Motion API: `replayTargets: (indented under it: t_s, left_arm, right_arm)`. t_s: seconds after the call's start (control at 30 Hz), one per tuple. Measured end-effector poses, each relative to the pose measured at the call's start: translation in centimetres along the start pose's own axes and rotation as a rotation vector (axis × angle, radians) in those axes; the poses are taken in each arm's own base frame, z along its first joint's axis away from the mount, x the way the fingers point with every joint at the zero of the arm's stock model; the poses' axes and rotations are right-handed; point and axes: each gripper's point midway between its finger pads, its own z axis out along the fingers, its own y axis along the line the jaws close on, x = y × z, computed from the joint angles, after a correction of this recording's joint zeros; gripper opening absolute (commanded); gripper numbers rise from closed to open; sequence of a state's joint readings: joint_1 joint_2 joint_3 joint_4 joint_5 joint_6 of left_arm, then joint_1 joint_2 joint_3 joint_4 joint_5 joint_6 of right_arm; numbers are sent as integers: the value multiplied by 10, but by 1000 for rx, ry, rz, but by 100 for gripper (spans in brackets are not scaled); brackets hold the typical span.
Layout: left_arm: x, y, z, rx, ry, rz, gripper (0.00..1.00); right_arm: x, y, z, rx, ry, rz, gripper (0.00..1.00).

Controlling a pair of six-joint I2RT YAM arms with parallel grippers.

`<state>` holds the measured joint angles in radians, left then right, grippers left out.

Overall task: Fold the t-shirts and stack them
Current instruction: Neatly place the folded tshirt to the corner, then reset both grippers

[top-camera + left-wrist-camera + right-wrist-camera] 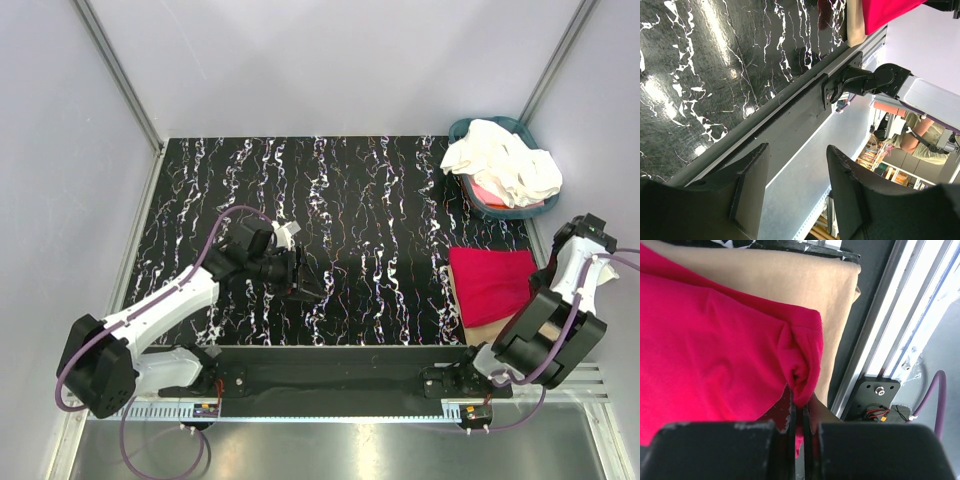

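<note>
Right gripper [799, 407] is pressed together on a corner of the red t-shirt [705, 350], pinching a small pucker of cloth. The shirt lies folded on the tan t-shirt [790, 280], whose edge peeks out toward the aluminium rail [890, 325]. From overhead, that two-shirt stack sits at about 4 o'clock on the marble tabletop [350, 200]. The basket [459, 130] is at 2 o'clock, heaped with white t-shirts [505, 160] waiting their turn. I'd call this the placing step: the red one is on the pile and the corner wants settling. To do it cleanly, lower that bunched corner flat in line with the tan edge beneath. Then part the fingers and rise straight up, because any sideways drag would pull the fold open or shift the layer below. The left gripper [795, 160] hangs over bare tabletop near 7 o'clock, fingers spread, nothing between them, well apart from the stack. On the views, only the right wrist camera shows the pinch and the crumpled corner, since overhead the arm's own body hides it. Only the top camera shows the basket and how square the red shirt sits. The left wrist camera confirms its own open fingers and catches the stack's near edge at the top of its frame.
</note>
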<state>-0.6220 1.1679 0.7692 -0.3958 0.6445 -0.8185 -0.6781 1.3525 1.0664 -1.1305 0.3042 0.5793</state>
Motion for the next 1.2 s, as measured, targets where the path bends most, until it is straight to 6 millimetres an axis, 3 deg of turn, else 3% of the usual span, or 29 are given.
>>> replayTargets:
  t_s: [0.47, 0.53, 0.6, 0.77, 0.9, 0.97, 1.03, 1.07, 1.13, 1.2]
  left_arm:
    - [-2, 5, 6, -14, 11, -35, 54]
    - [-2, 5, 7, -13, 10, -40, 54]
    - [-3, 5, 8, -11, 9, -42, 54]
    - [-1, 8, 9, -15, 8, -62, 54]
    - [5, 9, 3, -6, -11, -69, 54]
    - [9, 7, -1, 2, -23, -68, 54]
    - [14, 4, -6, 13, -39, -64, 55]
    - [16, 3, -8, 18, -48, -60, 56]
    - [18, -2, -15, 36, -87, -46, 56]
    - [21, -8, -26, 63, -136, -39, 57]
  right_arm:
    - [-7, -5, 26, 96, 20, 3, 0]
    - [-9, -6, 28, 109, 18, 1, 13]
    - [-10, -6, 31, 116, 17, 7, 35]
    - [-18, -8, 26, 116, 6, 11, 55]
    - [-46, 10, -11, 36, -73, 39, 60]
    - [-59, 30, -43, -48, -157, 29, 61]
    - [-56, 57, -79, -148, -227, -25, 61]
    - [-50, 69, -95, -195, -249, -61, 60]
    - [-19, 105, -132, -324, -289, -175, 59]
    - [36, 139, -165, -473, -284, -323, 59]
